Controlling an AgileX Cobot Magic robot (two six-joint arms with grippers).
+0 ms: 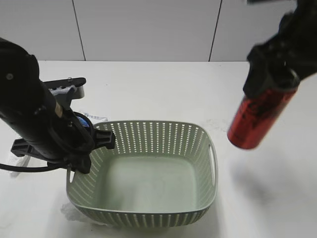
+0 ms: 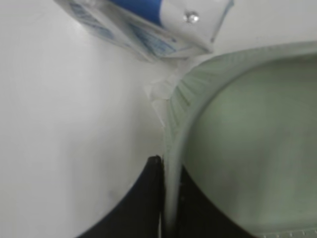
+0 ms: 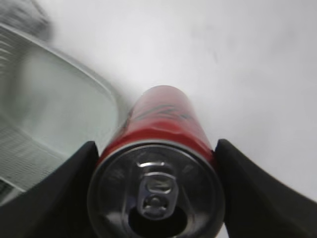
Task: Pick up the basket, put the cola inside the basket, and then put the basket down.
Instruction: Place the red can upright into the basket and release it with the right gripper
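White surface; left hand pinches the basket rim to steady it, while right hand clamps the cola, tilted above for loading.

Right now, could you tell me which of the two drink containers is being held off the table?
The red cola can, clamped between the right gripper's fingers and hanging tilted to the right of the basket. The blue-and-white carton rests behind the basket's left corner.

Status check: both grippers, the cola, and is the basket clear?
Left gripper shut on basket rim. Right gripper shut on cola, held tilted in the air right of basket. Basket empty inside; milk carton just outside its left corner.
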